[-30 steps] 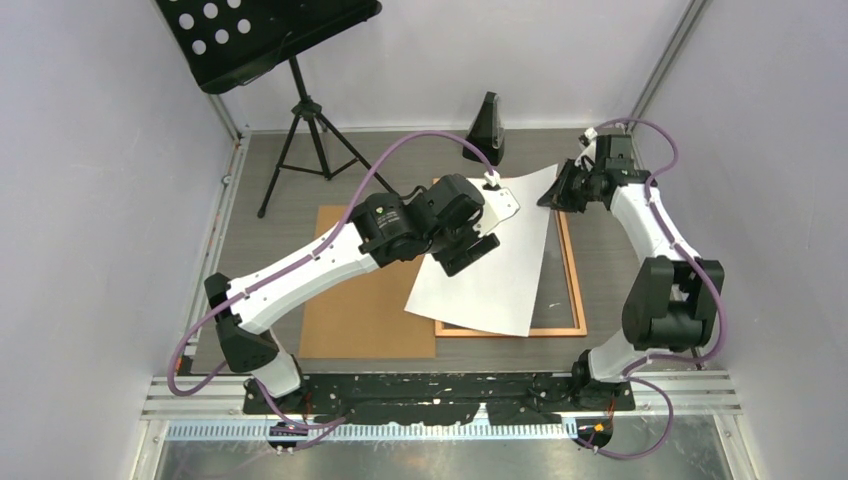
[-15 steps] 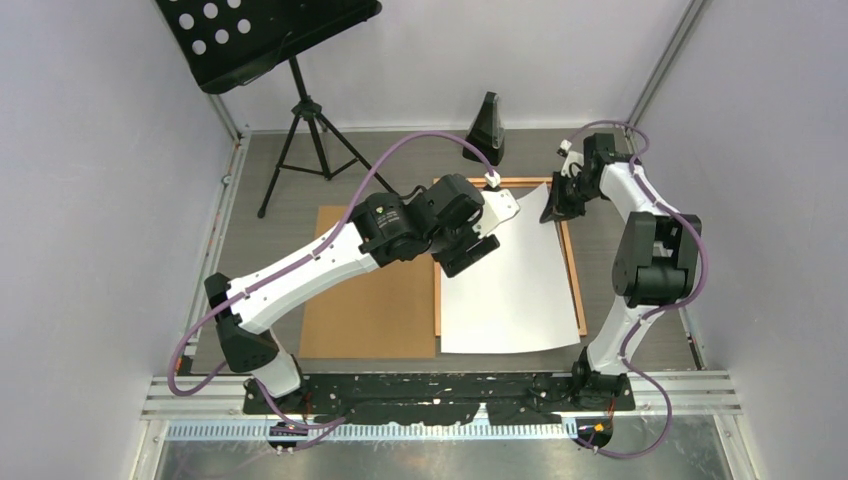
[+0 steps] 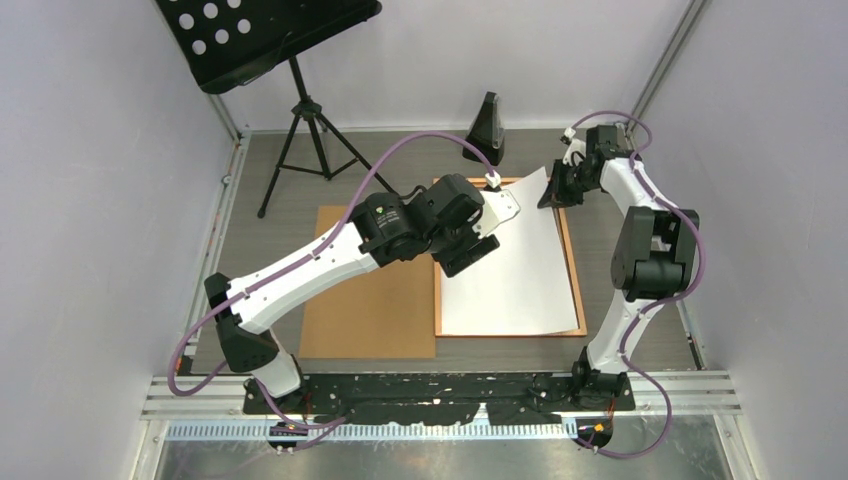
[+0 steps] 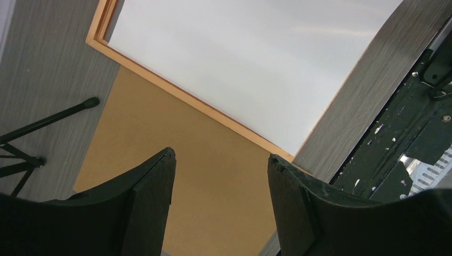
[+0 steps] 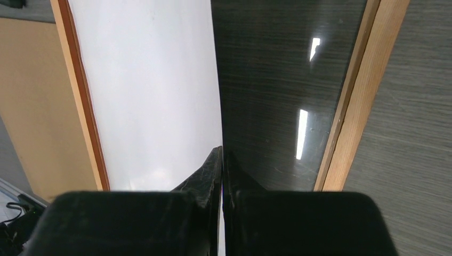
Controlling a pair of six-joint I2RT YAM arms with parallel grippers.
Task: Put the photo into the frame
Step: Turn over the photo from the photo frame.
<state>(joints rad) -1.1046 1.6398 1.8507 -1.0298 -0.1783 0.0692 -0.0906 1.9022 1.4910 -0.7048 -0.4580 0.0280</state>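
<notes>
The large white-backed paper photo lay blank side up over the thin copper-orange wooden frame, most of it down inside the rails, with only its far right corner off the surface. That corner was pinched between the closed fingers of the right gripper. The likeliest trouble was there: a sideways pull could have creased the paper or dragged the whole sheet, leaving its right edge on the rail instead of inside it. Letting go from that height might also have let the sheet skate out of square. The left gripper hovered with fingers wide apart, holding nothing, above the left edge of the paper – so nothing pinned the sheet's left side against such a slide.
</notes>
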